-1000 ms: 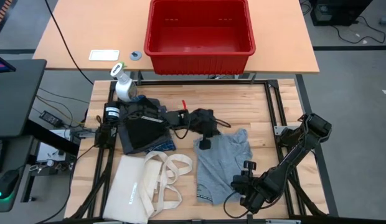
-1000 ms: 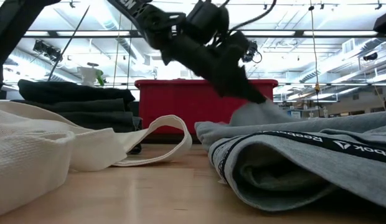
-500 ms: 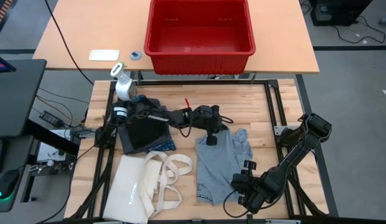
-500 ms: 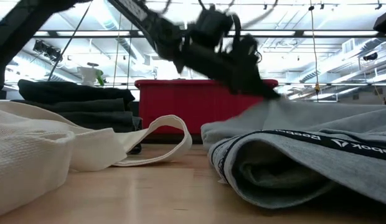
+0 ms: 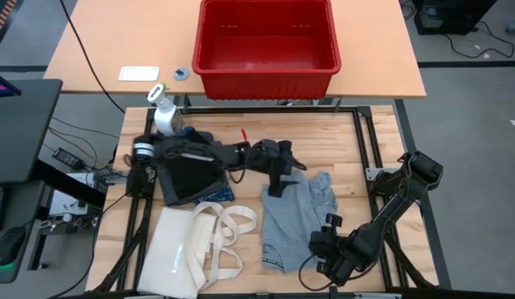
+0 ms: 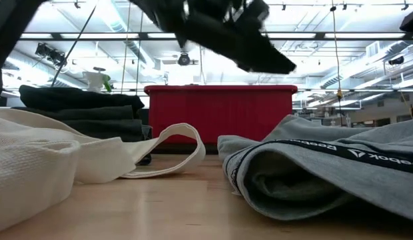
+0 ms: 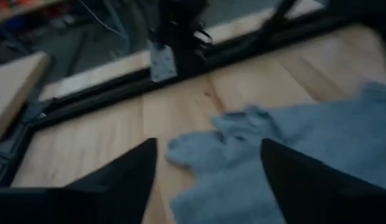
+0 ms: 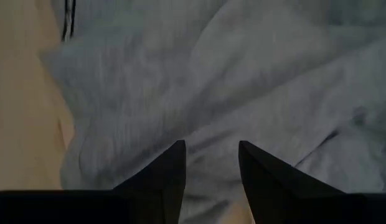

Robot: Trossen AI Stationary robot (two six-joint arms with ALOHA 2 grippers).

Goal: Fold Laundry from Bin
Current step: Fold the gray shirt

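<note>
The light grey garment (image 5: 295, 220) lay on the wooden table (image 5: 340, 141) right of centre, its long axis running from twelve to six o'clock, the dark printed waistband toward six, the top edge crumpled. The left gripper (image 5: 276, 188) hovered just above that top edge, fingers (image 7: 127, 180) spread apart and empty. The right gripper (image 5: 317, 249) hovered at the garment's five o'clock corner, fingers (image 8: 162, 177) partly apart over the cloth. The red bin (image 5: 267, 46) sat at twelve o'clock.
</note>
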